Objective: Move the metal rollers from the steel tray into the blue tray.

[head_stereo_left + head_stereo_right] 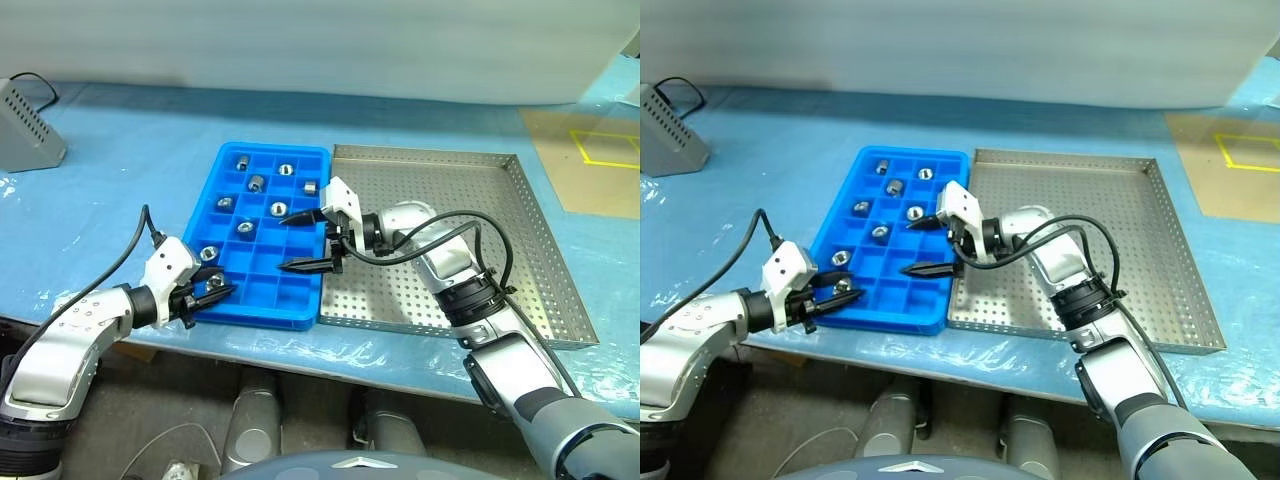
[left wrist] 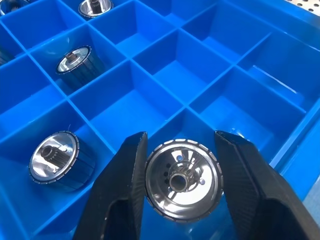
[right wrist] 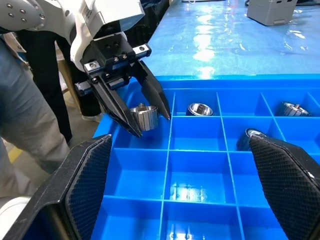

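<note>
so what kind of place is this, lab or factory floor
Probably a workshop or lab bench set up for sorting parts: a blue-covered table holds a perforated steel tray and a blue tray with metal rollers in its compartments.

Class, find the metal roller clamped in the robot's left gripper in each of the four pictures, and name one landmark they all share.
Left eye view: held roller at the blue tray's near left corner, in the left gripper.
Right eye view: same corner.
Left wrist view: low centre, between the two black fingers.
Right wrist view: upper left, in the other arm's fingers.
Shared landmark: the blue tray.
</note>
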You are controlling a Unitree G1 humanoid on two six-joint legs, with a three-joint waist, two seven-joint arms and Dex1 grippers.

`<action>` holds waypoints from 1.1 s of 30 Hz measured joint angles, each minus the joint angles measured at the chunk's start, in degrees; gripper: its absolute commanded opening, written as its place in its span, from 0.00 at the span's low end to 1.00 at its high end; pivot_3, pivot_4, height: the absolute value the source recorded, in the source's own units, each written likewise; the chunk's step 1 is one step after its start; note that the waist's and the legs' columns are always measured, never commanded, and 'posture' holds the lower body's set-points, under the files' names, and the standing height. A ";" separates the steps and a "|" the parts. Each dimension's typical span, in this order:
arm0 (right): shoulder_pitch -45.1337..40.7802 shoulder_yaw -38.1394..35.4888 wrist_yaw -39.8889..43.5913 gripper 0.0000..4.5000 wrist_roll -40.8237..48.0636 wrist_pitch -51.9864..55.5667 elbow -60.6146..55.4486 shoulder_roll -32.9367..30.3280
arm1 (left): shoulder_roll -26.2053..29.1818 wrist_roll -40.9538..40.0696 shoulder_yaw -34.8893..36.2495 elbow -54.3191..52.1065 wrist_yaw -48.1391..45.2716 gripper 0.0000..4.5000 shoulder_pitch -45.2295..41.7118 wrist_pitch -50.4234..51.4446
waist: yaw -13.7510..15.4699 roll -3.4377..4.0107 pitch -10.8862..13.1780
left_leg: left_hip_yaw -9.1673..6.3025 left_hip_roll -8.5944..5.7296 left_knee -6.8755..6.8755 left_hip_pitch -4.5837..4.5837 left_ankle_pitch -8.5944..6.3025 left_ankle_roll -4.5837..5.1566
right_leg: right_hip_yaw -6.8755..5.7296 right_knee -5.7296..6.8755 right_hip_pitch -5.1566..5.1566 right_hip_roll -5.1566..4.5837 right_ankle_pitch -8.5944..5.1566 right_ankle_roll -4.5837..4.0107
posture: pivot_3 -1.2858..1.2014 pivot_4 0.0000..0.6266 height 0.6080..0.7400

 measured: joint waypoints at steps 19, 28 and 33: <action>1.63 -0.88 -1.72 1.00 -2.15 -1.10 -0.20 -5.92 | -4.31 -8.34 0.37 -1.90 4.12 0.89 -10.73 4.65 | -0.07 -0.02 -0.01 | -0.01 -0.03 0.17 0.00 0.03 -0.04 | 0.01 0.06 0.10 -0.01 0.04 -0.06 | 0.60 0.24 1.00; 5.90 -4.19 -5.22 1.00 -3.47 -0.53 -2.13 -8.19 | -3.11 -11.62 -4.32 -0.89 0.88 0.89 -11.21 6.62 | -1.54 -0.02 -0.02 | 0.00 0.08 0.18 0.03 0.07 -0.09 | 0.01 0.10 0.07 0.11 0.04 -0.05 | 0.58 0.24 1.00; 6.81 -4.24 -7.83 1.00 -4.58 -0.20 -1.04 -7.76 | -3.35 -10.61 -6.47 1.13 0.35 0.89 -13.36 5.35 | -1.63 -0.02 -0.02 | -0.01 0.06 0.22 0.04 0.08 -0.10 | 0.01 0.11 0.11 0.09 0.04 -0.06 | 0.58 0.24 1.00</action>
